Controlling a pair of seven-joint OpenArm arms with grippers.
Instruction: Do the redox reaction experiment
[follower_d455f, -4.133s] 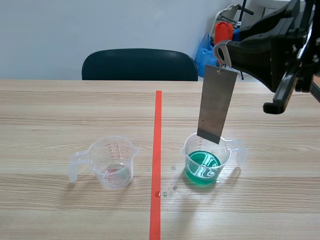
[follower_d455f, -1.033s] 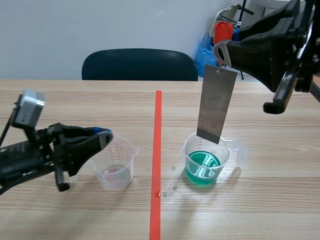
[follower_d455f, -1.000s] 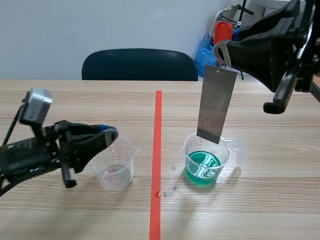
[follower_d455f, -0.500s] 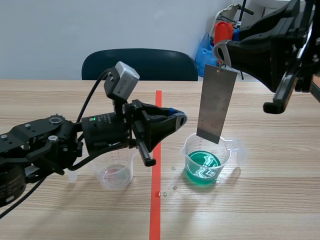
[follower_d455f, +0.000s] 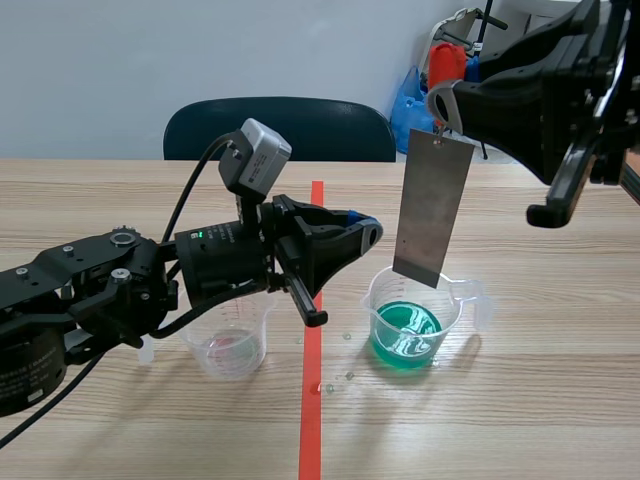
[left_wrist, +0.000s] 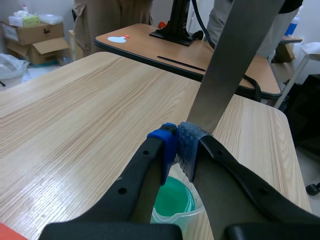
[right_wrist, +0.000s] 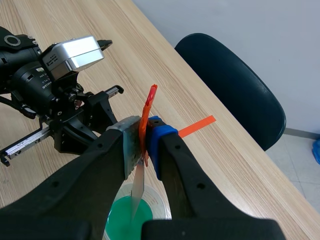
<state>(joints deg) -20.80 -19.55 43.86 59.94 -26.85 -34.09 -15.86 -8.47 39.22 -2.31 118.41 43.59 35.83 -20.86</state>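
A grey metal plate (follower_d455f: 432, 210) hangs upright over a clear beaker of green liquid (follower_d455f: 408, 328), its lower edge at the beaker's rim. My right gripper (right_wrist: 145, 131) is shut on the thin orange holder (right_wrist: 148, 107) at the plate's top. The plate (right_wrist: 138, 184) drops from it toward the green liquid (right_wrist: 125, 220). My left gripper (follower_d455f: 368, 232) is shut on nothing, its tip just left of the plate's lower half. In the left wrist view the blue pads (left_wrist: 169, 145) meet in front of the plate (left_wrist: 235, 60), above the green beaker (left_wrist: 172, 200). A second clear beaker (follower_d455f: 232, 340) stands partly behind the left arm.
An orange tape line (follower_d455f: 311, 420) runs down the table's middle, with small droplets (follower_d455f: 340, 376) beside it. A dark chair (follower_d455f: 280, 128) stands behind the table. A blue bag sits at the back right.
The left arm has swung in from the far left across the tape line, bringing its shut gripper up next to the plate. The right arm and plate have stayed put.
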